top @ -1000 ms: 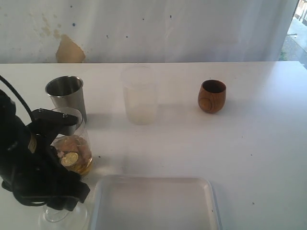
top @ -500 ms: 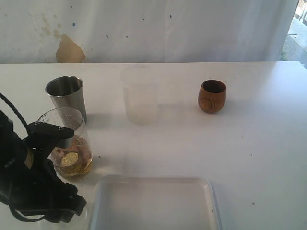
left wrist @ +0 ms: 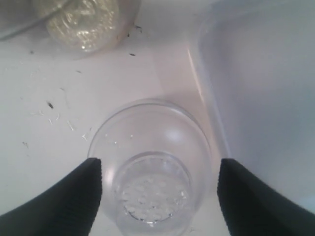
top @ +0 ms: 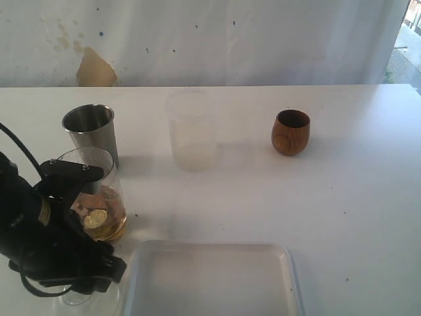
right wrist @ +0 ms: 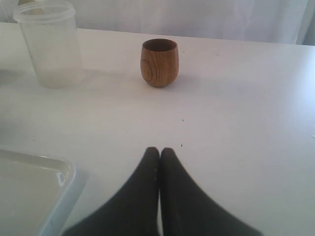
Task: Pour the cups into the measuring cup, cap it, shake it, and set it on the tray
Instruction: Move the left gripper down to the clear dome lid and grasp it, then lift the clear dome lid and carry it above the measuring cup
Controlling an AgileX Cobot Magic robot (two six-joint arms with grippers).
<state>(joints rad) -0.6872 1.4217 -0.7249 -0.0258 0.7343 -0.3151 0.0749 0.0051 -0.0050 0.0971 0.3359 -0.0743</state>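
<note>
1. Exterior view:
   - The measuring cup (top: 95, 197) stands upright at the left of the frame, with pale and golden bits in its bottom. It is just below the steel tumbler (top: 90, 131).
   - The frosted cup (top: 191, 135) is at upper centre and the wooden cup (top: 291, 132) at upper right, well apart from the rest.
   - The tray (top: 210, 283) fills the bottom centre.
   - A clear cap (top: 74, 299) lies on the table in the lower left corner, under the left arm (top: 33, 230).
   - That arm is by far the nearer to both cap and measuring cup. The right arm is out of frame.

2. Left wrist view:
   - The left gripper (left wrist: 158, 167) has its jaws spread wide, one on each side of the cap, which sits directly between them.
   - The cap is round and lies flat, so it seems to have no long axis to line up with.
   - I cannot tell whether the pads touch its rim, and nothing looks lifted.
   - The measuring cup's base is at upper left and the tray's rim runs down the right.

3. Right wrist view:
   - The right gripper (right wrist: 159, 160) is pressed closed and empty, at lower centre.
   - The wooden cup stands upright at upper centre, well apart from it.

4. No brand, label or legible writing shows in any view.
</note>
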